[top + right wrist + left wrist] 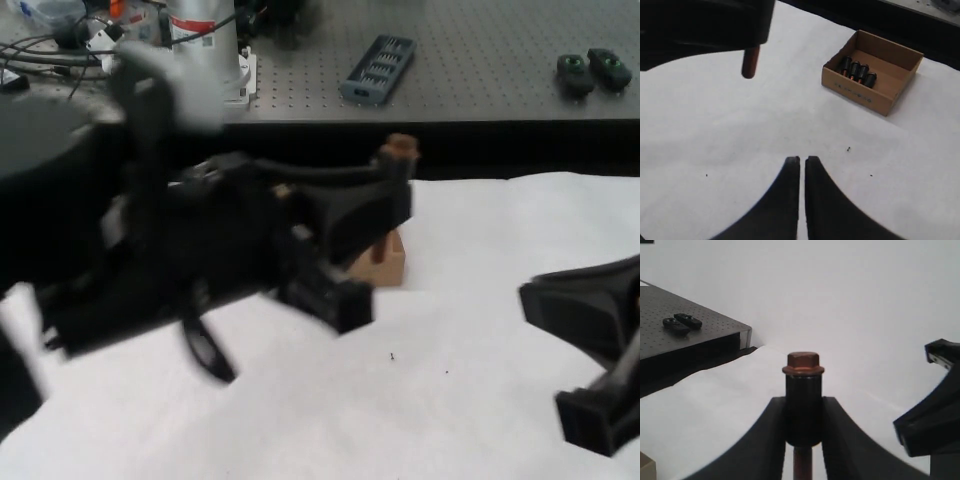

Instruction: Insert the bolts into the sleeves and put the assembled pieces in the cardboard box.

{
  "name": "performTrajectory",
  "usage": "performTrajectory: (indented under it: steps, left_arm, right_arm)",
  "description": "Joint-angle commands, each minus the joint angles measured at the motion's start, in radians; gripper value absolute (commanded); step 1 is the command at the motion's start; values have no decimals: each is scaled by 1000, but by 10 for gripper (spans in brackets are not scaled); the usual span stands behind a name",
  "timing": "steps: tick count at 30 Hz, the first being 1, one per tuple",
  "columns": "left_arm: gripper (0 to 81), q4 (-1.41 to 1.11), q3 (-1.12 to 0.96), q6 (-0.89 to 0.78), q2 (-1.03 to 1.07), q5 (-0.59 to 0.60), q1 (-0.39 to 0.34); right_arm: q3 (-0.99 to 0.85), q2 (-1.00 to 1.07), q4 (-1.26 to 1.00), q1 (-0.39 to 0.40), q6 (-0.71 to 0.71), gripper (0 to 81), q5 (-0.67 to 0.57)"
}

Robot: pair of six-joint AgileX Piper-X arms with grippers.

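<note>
My left gripper [803, 401] is shut on a black sleeve [803, 412] held upright, with a copper bolt through it. The bolt's hexagonal head [803, 362] caps the sleeve and its shank [802, 466] sticks out below. In the high view the left gripper [395, 188] hangs above the white cloth, in front of the cardboard box [386, 264], with the bolt head [400, 148] on top. The cardboard box [860, 95] holds several assembled pieces [856, 71] in a row. My right gripper [802, 163] is shut on nothing, well above the cloth at the near right [590, 345].
A white cloth [450, 330] covers the near bench. Behind it lies a dark perforated plate [480, 50] with a blue-grey rack [378, 68], two small black parts [593, 70] and a white arm base with cables [205, 40].
</note>
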Motion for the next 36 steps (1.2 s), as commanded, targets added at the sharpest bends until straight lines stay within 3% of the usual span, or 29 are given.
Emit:
performTrajectory:
  steps: [1, 6, 16, 22, 36]
  left_arm:
    - [6, 23, -81, -1, 75, 11, 16]
    - [6, 184, -241, -1, 217, 11, 71]
    - [6, 567, -677, -88, 521, 11, 174]
    - [6, 717, -917, -97, 693, 11, 179]
    - [6, 908, -1351, -379, 1086, -17, 191]
  right_arm:
    - [-4, -23, 34, 1, 6, 29, 14]
    - [-4, -73, 132, 1, 69, 29, 43]
    - [109, -277, 194, 1, 112, 29, 296]
    - [211, -420, 194, 1, 165, 29, 303]
    - [245, -465, 188, 1, 181, 29, 306]
